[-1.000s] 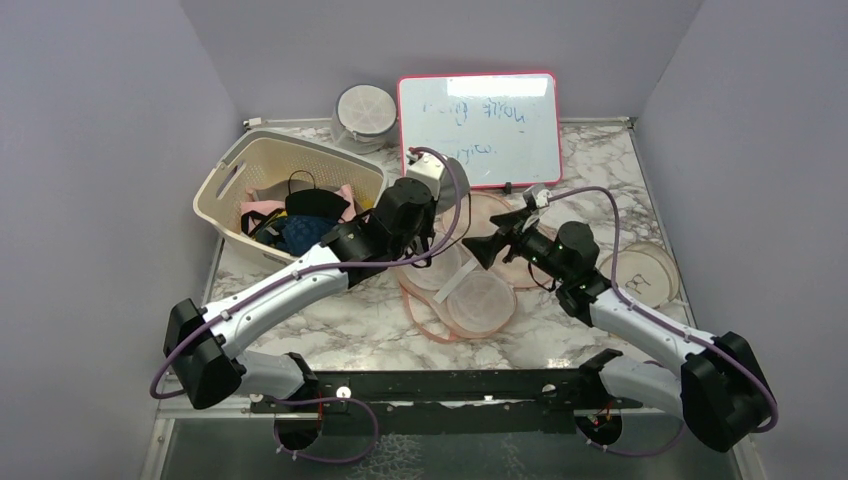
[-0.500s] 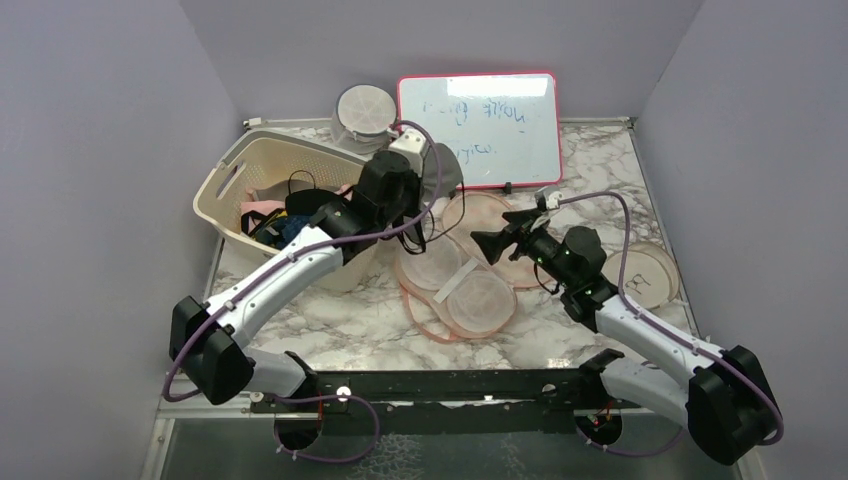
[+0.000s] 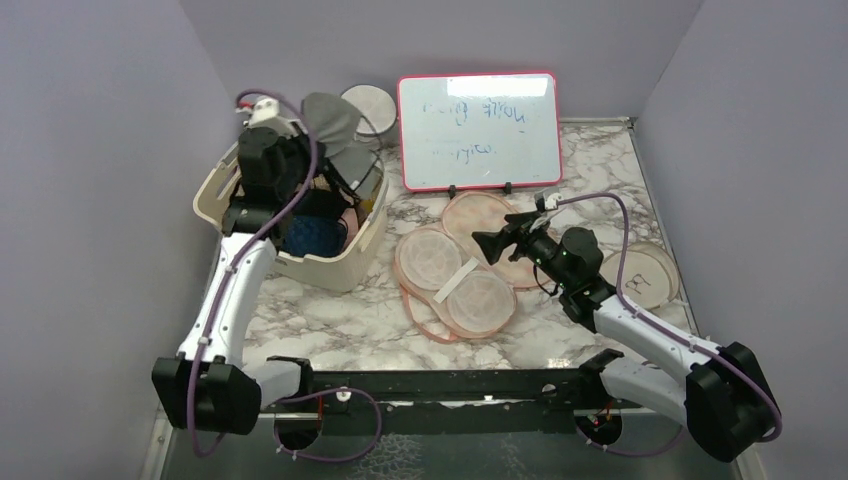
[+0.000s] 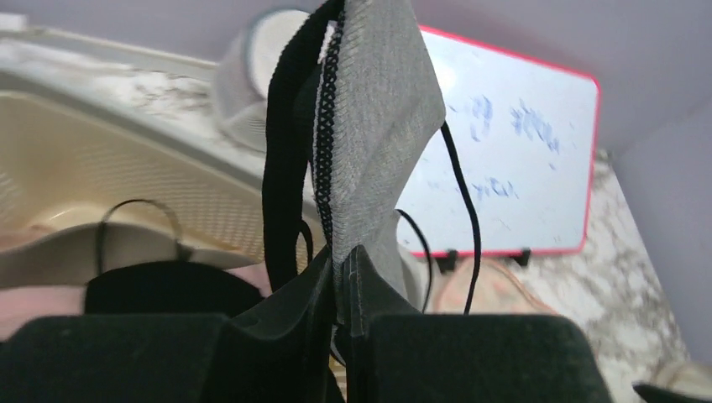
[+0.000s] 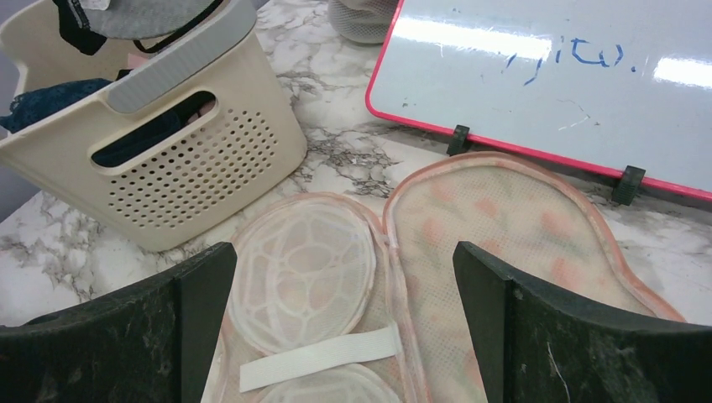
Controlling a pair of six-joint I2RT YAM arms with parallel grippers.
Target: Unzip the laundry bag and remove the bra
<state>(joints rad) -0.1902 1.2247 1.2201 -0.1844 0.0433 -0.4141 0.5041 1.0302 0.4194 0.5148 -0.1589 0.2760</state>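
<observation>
**A robot lab test cell, dressed with laundry props**

You are looking into a boxed-in booth. Plain lavender walls [image 3: 110, 150] close off the table [image 3: 340, 325] at the back and on both sides. The tabletop is marble-patterned, but the left arm [image 3: 228, 295] and right arm [image 3: 640, 325] are fixed along a black rail [image 3: 450, 385] at its near edge, and purple cables [image 3: 618, 235] loop along them. A red-framed whiteboard [image 3: 478, 130] with handwritten notes stands propped at the back. The homely things you see are props set out on the bench: a cream perforated basket [image 3: 335, 262] of garments, an opened laundry bag [image 3: 480, 300] and a bra [image 3: 330, 118].
</observation>
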